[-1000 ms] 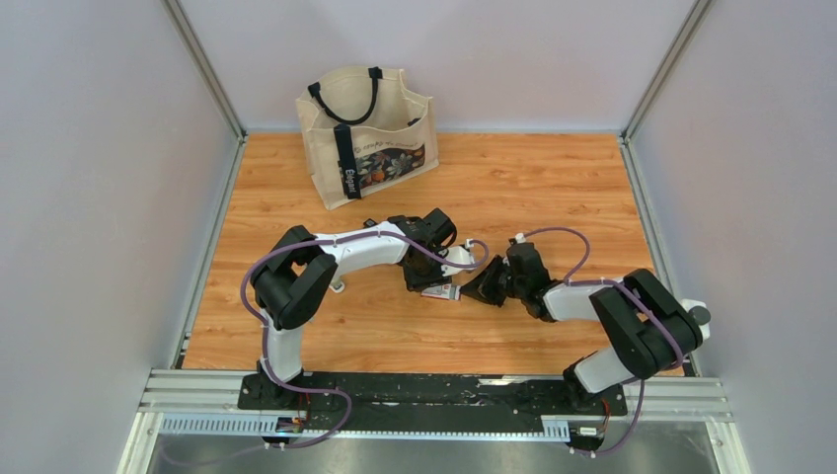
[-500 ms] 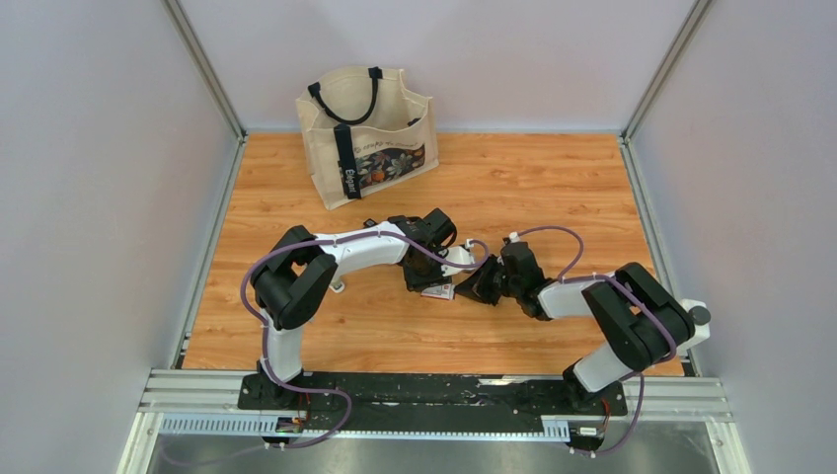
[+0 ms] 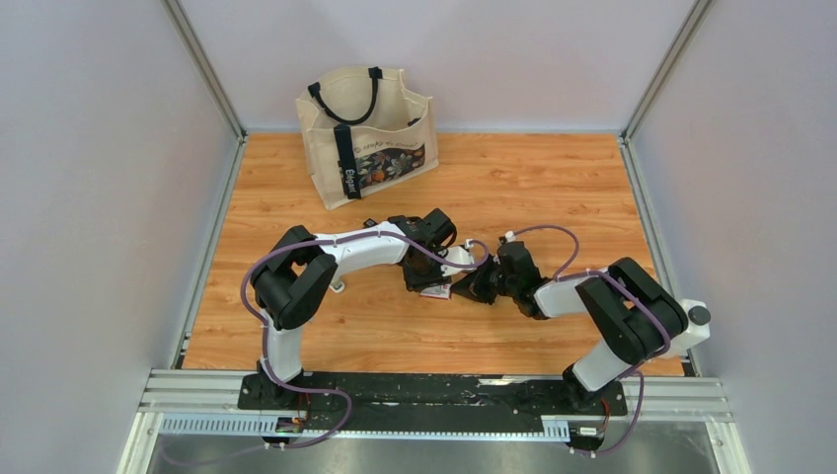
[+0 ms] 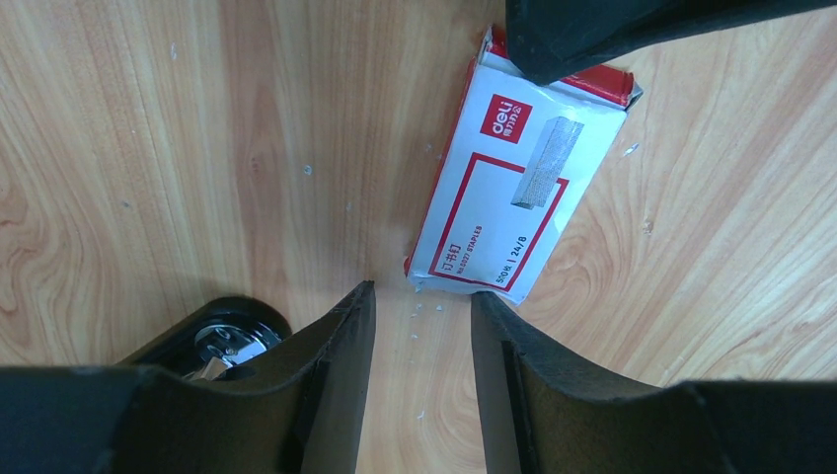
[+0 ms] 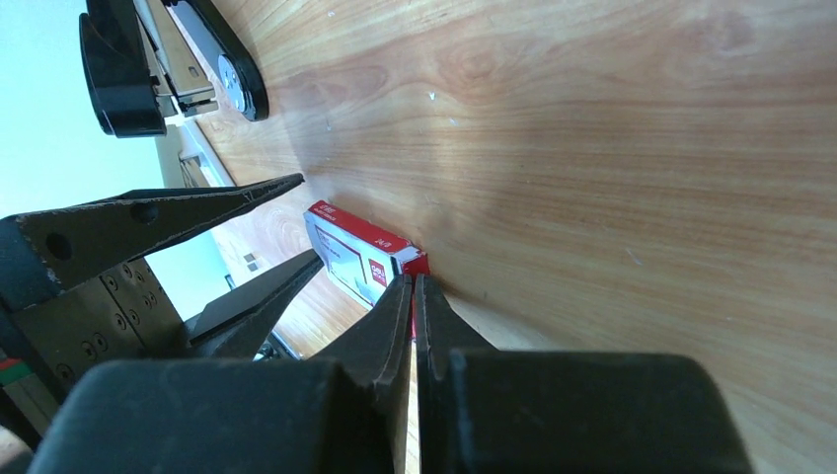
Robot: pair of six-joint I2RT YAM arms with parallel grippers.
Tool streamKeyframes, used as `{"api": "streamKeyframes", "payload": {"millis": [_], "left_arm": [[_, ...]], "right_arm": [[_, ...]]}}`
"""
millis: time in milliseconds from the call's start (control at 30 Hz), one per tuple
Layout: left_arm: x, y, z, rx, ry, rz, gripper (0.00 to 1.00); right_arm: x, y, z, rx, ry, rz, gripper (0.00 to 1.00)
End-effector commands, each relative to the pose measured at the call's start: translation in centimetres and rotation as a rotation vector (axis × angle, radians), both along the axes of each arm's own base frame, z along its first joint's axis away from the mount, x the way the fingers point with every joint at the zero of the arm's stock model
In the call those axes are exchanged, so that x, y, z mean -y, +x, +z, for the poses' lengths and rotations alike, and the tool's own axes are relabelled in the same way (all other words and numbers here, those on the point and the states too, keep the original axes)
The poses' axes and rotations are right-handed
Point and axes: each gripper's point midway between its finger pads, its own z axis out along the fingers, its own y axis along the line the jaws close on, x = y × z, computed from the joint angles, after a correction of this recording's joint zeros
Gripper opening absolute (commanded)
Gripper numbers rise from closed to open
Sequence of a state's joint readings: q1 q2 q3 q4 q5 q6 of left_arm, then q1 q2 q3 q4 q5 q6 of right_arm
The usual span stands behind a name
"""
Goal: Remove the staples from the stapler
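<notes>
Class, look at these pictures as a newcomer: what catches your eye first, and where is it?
A red-and-white staple box lies mid-table where both arms meet, the right jaws shut at its red end, the left jaws open near it. A canvas tote bag stands at the far left.

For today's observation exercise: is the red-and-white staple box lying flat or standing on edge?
Lying flat: the staple box rests on the wooden table, broad printed face up.
</notes>
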State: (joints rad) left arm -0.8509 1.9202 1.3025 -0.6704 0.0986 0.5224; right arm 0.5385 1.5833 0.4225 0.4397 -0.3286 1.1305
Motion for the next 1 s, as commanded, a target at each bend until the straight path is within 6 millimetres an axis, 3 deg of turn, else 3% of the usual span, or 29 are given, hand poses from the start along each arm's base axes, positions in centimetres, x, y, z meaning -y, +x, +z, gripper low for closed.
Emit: {"api": "streamKeyframes", "payload": {"millis": [0,367,667,767,867,933,967], "left_arm": [[1.3,0.2,0.7,0.014,-0.039,-0.007,0.49],[1.0,0.3,0.6,0.021,-0.023,-0.004,0.49],[1.0,0.3,1.4,0.007,-0.041,0.018,0.49],[1.2,0.4,2.5,-0.016,-0.065,0.034,0.49],[1.2,0.8,5.1,-0.05,-0.118,0.085,0.52],[1.2,1.1,8.3,-0.05,-0.171,0.109,0.55],[0.9,1.3,9.5,-0.058,-0.198,0.128,0.6]], "right_arm": [[-0.4,-0.5,-0.9,-0.02,-0.007,0.011,0.07],[0.7,-1.0,-0.5,-0.008,-0.054,0.002,0.17],[2.1,-1.5,0.5,0.02,-0.095,0.005,0.48],[2.7,-1.3,1.4,0.046,-0.11,0.008,0.5],[3.5,-1.0,2.9,0.087,-0.121,0.012,0.51],[4.2,-1.3,3.4,0.087,-0.154,0.016,0.53],[4.4,-0.8,4.5,0.127,-0.157,0.013,0.58]]}}
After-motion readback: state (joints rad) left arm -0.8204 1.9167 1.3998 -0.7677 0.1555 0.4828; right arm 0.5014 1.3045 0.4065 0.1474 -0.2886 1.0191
